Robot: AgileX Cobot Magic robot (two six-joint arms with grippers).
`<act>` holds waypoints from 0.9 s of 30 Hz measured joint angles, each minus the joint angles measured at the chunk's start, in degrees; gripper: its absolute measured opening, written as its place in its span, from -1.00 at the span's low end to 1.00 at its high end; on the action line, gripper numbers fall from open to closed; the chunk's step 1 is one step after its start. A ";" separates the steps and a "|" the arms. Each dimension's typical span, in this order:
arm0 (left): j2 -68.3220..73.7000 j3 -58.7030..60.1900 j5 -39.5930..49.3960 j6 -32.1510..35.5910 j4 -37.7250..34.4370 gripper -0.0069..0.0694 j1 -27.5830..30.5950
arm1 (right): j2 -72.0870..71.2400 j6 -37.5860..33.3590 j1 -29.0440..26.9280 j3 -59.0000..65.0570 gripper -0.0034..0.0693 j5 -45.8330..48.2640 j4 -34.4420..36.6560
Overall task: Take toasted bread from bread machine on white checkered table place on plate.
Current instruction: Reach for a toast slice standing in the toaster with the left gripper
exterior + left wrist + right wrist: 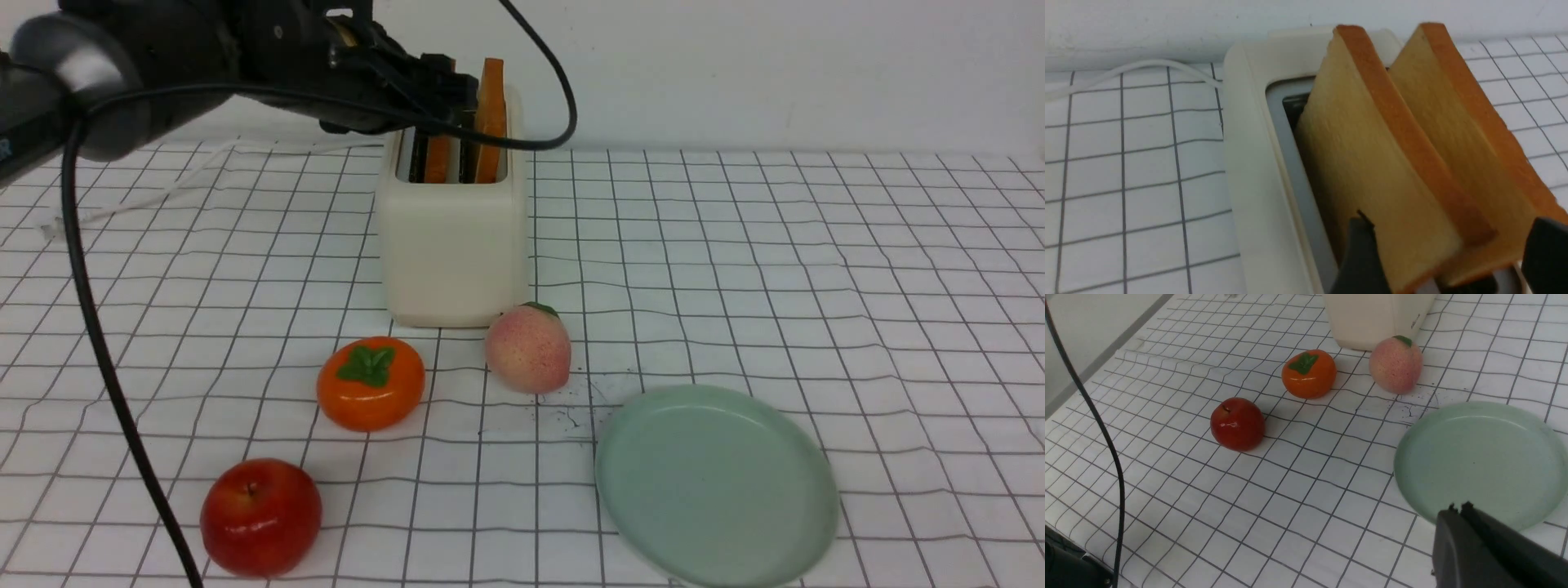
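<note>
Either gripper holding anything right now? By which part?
Nothing is held. The left gripper is open, its fingers standing either side of the two toast slices in the toaster, not clamped. The right gripper is shut with nothing between its fingers.

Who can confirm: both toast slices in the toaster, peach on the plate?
Wrong on the peach: it lies on the table, apart from the bare plate, as the front view shows. Both toast slices do stand in the toaster.

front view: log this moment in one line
left gripper: open, at toast slices | toast slices: both standing in toaster | right gripper: shut, by plate | plate: bare | stage: pre-grasp
</note>
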 joint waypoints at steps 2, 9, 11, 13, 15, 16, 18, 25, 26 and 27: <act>1.28 0.00 -2.19 -0.14 0.14 0.48 0.00 | 0.00 0.00 0.00 0.00 -0.91 0.00 0.00; 4.44 0.00 -7.79 -0.30 0.19 0.36 0.00 | 0.00 0.00 0.00 0.00 -0.91 0.00 0.05; 4.66 0.00 -9.88 -0.30 0.19 0.10 0.00 | 0.00 0.00 0.00 0.00 -0.90 0.00 0.52; 4.66 0.00 -11.65 -0.30 0.19 -0.19 0.00 | 0.05 0.00 0.00 0.00 -0.90 0.00 0.88; 4.66 -0.09 -12.41 -0.30 0.25 -0.45 0.00 | 0.05 0.00 0.00 0.00 -0.90 0.00 1.52; 4.66 -0.06 -12.47 -0.30 0.25 -0.59 0.00 | 0.05 0.00 0.00 0.00 -0.89 0.00 1.74; 4.37 -0.06 -12.33 -0.30 0.55 -0.66 0.00 | 0.05 0.00 0.00 0.00 -0.89 0.00 2.13; -4.84 0.05 -8.62 -0.30 3.14 -0.63 0.00 | 0.05 0.00 0.00 0.00 -0.87 0.00 2.26; -5.37 0.05 -8.62 -0.30 3.14 -0.63 0.00 | 0.05 0.00 0.00 0.00 -0.87 0.00 2.26; -10.68 -0.01 -6.22 -0.30 3.76 -0.63 0.00 | 0.05 0.00 0.00 0.00 -0.87 -0.11 2.98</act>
